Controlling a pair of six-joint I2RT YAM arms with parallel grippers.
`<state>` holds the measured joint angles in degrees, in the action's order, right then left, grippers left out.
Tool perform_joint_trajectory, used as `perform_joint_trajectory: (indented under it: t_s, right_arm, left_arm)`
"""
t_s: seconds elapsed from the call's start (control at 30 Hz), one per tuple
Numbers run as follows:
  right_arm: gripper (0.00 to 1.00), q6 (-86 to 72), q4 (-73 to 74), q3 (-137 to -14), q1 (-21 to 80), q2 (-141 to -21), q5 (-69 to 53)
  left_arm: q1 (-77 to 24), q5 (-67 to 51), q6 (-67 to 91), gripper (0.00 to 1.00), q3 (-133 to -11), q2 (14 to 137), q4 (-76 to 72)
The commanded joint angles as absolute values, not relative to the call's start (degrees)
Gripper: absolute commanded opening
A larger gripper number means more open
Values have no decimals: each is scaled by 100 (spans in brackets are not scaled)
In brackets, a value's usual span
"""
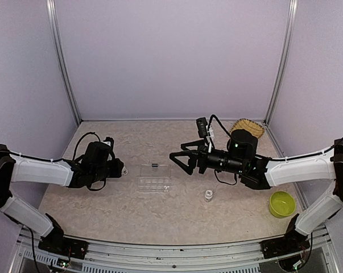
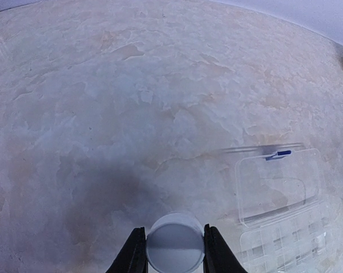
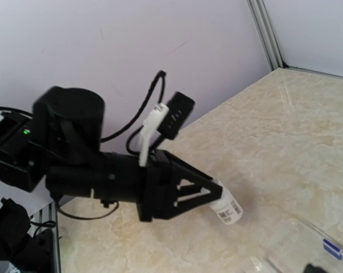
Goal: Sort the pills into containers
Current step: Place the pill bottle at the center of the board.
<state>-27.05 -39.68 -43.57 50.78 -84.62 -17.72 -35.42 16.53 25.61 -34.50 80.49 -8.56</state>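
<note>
While the left gripper (image 1: 120, 169) clamps its fingers narrowly around a white bottle (image 2: 175, 248), we see the right gripper (image 1: 178, 160) held over the table (image 1: 103, 139) with its fingers spread wide and nothing between them. The clear box (image 1: 154, 177) lies flat on the table between the two grippers, its lid folded open, touching neither. The pills are small, but we can make them out. A small jar (image 1: 208, 195) stands near the box, on the right arm's side.
</note>
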Motion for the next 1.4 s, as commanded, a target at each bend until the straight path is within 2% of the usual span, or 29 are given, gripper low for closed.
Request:
perform_joint_trajectory:
  t_s: [0.0, 0.27, 0.5, 0.6, 0.63, 0.67, 0.9, 1.1, 1.37]
  right_arm:
    - [100, -2681, -3941, -4351, 5013, -8532, -1793]
    - [100, -2680, -3916, -4335, 4986, -8531, -1812]
    - [100, -2667, -3909, -4358, 4963, -8558, -1838]
    - [100, -2671, -3911, -4385, 4953, -8581, -1867]
    - [100, -2676, -3908, -4407, 4950, -8600, -1884]
    - [100, -2677, -3902, -4416, 4942, -8610, -1888]
    - [100, -2672, -3867, -4447, 4928, -8599, -1890]
    - [100, -2668, -3862, -4439, 4910, -8597, -1887]
    - [100, -2692, -3854, -4303, 4876, -8514, -1823]
  left_arm:
    - [-3515, 1846, 2417, 17, -3607, 8380, -1137]
    - [-3515, 1824, 2421, 15, -3744, 8806, -1197]
    - [-3516, 1729, 2476, 42, -3727, 8710, -1191]
    - [-3524, 1701, 2504, 61, -3709, 8566, -1174]
    - [-3552, 1647, 2514, 71, -3688, 8394, -1143]
    - [-3570, 1636, 2516, 73, -3683, 8335, -1131]
    - [-3792, 1541, 2699, 77, -3548, 7819, -977]
    - [-3993, 723, 2999, 78, -3156, 7556, -1287]
    - [-4298, 341, 3276, 88, -2990, 7734, -1661]
